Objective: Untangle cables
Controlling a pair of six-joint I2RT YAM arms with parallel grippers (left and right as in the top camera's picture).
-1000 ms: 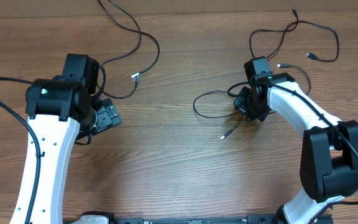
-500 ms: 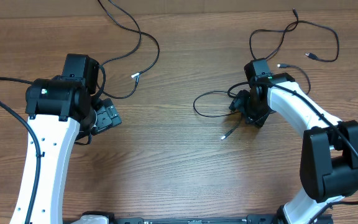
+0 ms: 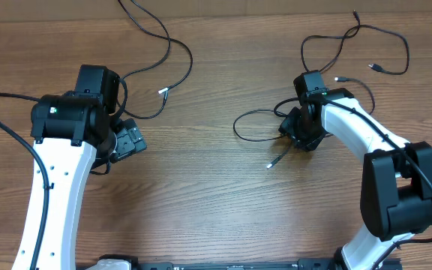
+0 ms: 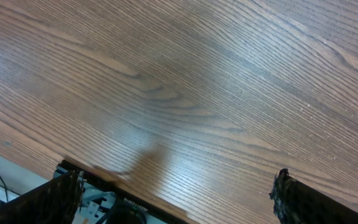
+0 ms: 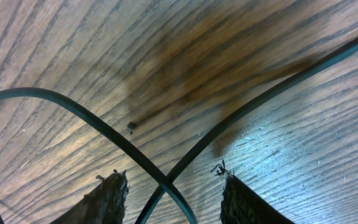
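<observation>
My right gripper [image 5: 169, 180] hangs low with its jaws parted, clamping nothing, its fingertips either side of the spot where two black cables [image 5: 328, 59] cross on the wooden table [image 5: 278, 162], while my left gripper [image 4: 178, 186] gapes wide over wood grain, apart from another loose cable [image 3: 190, 60] farther out.

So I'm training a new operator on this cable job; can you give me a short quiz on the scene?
1. True or false: the left gripper holds a cable.
2. Between the right gripper's fingers lie: A nothing; B two crossed cable strands; C a pen.
3. The plug nearest the right gripper: held or loose?
Key: 1 false; 2 B; 3 loose, on the table.
</observation>
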